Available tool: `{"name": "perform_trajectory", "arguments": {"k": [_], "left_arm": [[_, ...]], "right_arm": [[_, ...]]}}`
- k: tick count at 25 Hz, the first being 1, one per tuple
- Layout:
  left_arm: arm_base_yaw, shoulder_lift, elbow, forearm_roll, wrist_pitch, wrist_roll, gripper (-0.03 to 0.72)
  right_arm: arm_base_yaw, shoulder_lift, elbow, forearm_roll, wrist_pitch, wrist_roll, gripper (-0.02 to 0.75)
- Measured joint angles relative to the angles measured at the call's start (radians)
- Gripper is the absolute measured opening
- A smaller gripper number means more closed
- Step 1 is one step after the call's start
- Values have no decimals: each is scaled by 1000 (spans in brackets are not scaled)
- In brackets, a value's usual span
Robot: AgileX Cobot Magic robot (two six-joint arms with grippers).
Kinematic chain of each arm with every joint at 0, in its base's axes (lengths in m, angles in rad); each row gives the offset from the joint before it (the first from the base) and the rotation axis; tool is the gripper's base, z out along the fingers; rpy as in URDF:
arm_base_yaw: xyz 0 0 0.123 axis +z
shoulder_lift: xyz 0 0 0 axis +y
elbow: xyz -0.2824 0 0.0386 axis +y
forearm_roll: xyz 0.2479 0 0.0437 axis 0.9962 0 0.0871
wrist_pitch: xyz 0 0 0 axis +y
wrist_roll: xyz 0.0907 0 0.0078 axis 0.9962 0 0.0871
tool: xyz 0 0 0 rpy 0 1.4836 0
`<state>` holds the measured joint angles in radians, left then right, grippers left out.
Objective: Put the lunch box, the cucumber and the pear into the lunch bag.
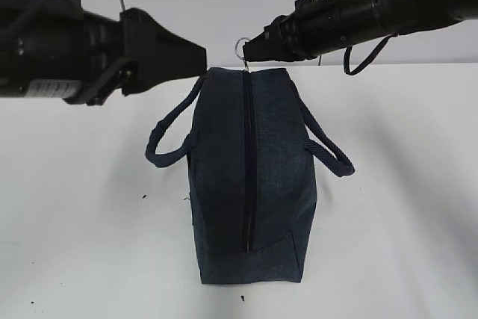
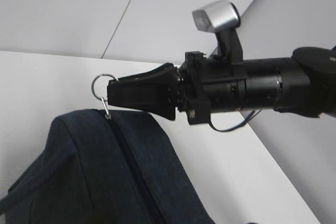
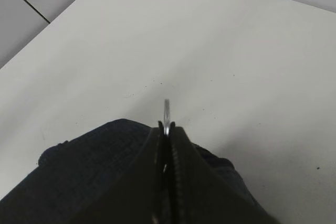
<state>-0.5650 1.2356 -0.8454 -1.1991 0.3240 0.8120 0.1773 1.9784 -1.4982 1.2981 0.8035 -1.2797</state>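
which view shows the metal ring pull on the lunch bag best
The left wrist view: the ring pull shows as a full loop pinched in the right gripper. The exterior view shows it small and far off; the right wrist view shows only its edge.

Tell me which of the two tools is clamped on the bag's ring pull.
The right tool: its jaws are shut on the ring pull at the lunch bag's far end. The left tool grips nothing.
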Motion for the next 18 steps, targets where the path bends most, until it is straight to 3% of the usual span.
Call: {"name": "perform_trajectory", "arguments": {"k": [5, 10, 18], "left_arm": [[110, 169, -157, 17, 130, -51, 446], [222, 334, -319, 167, 341, -189, 445], [234, 469, -481, 316, 484, -305, 442]], "right_arm": [[0, 0, 0, 0, 2, 0, 6], [0, 0, 0, 0, 10, 0, 6], [0, 0, 0, 0, 16, 0, 6]]}}
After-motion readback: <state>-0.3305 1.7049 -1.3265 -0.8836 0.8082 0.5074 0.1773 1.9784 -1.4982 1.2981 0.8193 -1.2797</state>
